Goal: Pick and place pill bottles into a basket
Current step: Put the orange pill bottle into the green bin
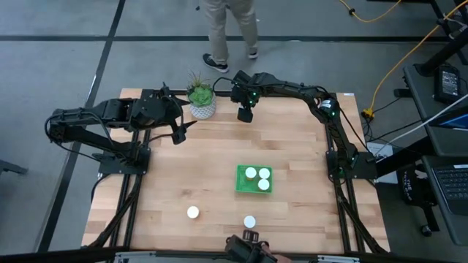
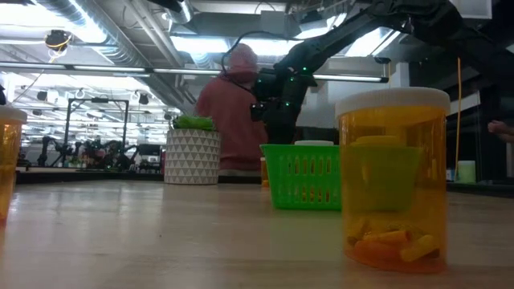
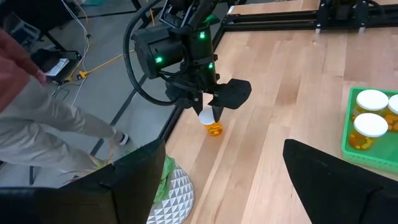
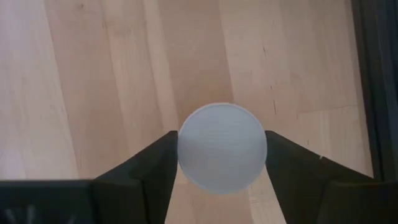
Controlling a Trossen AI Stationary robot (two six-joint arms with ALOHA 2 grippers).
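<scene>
My right gripper (image 1: 245,115) is at the table's far edge, right of the white-potted plant (image 1: 201,100), part open around a pill bottle with an orange body and white cap (image 4: 222,155). My left gripper (image 1: 181,133) hangs open and empty at the far left, left of the plant. The green basket (image 1: 241,188) sits on the table right of centre with three bottles standing in it (image 1: 257,177). Two more bottles stand near the front edge (image 1: 192,212) (image 1: 250,221); the low view shows one close up (image 2: 393,177). My right gripper has the bottle's round white cap (image 4: 186,163) between its two part-open fingers, one on each opposite side. The fingers come from above, pointing down. The orange body (image 3: 215,129) is below the fingers, about upright. Its bottom is on the table.
The white-potted plant stands at the far edge between the two grippers (image 2: 193,156). A person (image 1: 230,29) stands just beyond the far edge. Bare wood lies between the plant and the basket (image 3: 348,134) and on the table's left half.
</scene>
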